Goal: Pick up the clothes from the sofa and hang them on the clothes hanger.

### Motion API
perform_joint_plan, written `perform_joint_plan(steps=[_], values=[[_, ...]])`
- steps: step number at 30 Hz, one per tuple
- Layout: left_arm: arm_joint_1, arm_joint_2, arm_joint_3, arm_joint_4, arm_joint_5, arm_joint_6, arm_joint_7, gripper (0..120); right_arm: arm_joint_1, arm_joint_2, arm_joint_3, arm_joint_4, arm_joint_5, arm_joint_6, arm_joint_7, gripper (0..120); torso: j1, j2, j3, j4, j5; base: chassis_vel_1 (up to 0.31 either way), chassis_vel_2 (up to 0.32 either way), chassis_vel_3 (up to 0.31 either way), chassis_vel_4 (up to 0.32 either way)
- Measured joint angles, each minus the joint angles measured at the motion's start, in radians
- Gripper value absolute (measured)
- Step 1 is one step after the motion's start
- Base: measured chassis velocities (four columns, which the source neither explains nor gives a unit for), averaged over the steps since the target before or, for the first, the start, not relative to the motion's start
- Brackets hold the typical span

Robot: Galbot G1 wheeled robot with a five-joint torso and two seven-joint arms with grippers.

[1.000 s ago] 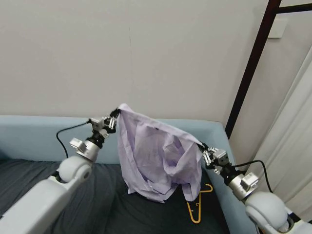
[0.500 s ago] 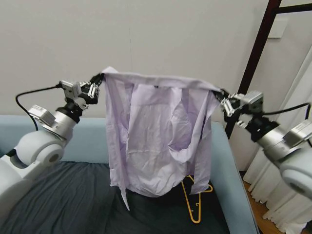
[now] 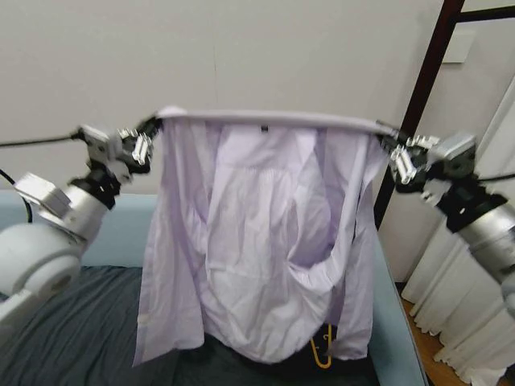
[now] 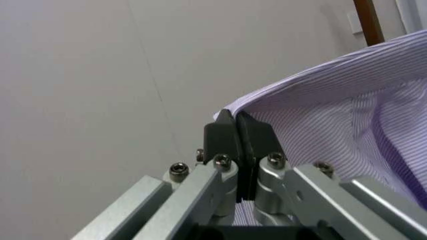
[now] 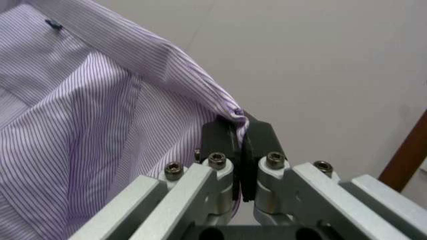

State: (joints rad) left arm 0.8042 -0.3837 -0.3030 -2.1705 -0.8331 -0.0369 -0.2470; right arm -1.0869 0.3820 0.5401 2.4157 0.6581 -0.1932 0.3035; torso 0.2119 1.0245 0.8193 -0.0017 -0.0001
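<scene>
Lilac striped shirt [image 3: 257,233] is up in the air over the sofa [image 3: 72,338], spread wide, top edge pulled near-straight btwn the two arms. The body hangs in loose folds w/ one fold sagging across the middle, and the hem sits low over the seat; can't tell if it touches. The left gripper [image 3: 151,127] has one upper corner, jaws closed on the cloth, pads [image 4: 220,135] pinching just a small bit of the edge. The right gripper [image 3: 389,137] has the other corner, jaws likewise clamped on fabric, a thin bite right at the tips per the right wrist view. Below, a yellow hanger [image 3: 320,354] lies on the dark seat, mostly hidden behind the hem. A dark rack post [image 3: 424,88] stands just beyond the right gripper, by the wall. Step in hand, as I read it: lift the spread shirt up over the sofa. To do it well: grip firm on both sides, since the bites look shallow & more tension could slip a corner out, so don't widen the arms. Move both arms together, same height & pace, so the top edge rides level. Raise enough that the hem clears the sofa & doesn't snag the hanger. Mind the right gripper vs. the post, as they're close.
</scene>
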Motion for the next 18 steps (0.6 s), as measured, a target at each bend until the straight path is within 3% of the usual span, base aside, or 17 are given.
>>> perform_joint_plan(steps=[5,11,18], values=[[0.002,0.007,0.007,-0.041,-0.01,0.042,-0.022,0,-0.103,0.014,0.021,0.024,-0.062,-0.049,0.068,0,0.0,0.0,0.0,0.0002,0.0,0.0,0.0,0.0,0.0],[-0.016,0.044,-0.005,-0.124,-0.031,0.182,-0.083,0,-0.226,0.017,0.057,0.073,-0.117,-0.149,0.154,0,0.0,0.0,0.0,0.0,0.0004,0.0,0.0,0.0,0.0],[-0.009,0.036,-0.03,-0.2,-0.003,0.274,-0.187,0,-0.151,0.013,0.072,0.069,-0.114,-0.156,0.175,0,0.0,0.0,0.0,0.0003,0.0,0.0,0.0,0.0,0.0]])
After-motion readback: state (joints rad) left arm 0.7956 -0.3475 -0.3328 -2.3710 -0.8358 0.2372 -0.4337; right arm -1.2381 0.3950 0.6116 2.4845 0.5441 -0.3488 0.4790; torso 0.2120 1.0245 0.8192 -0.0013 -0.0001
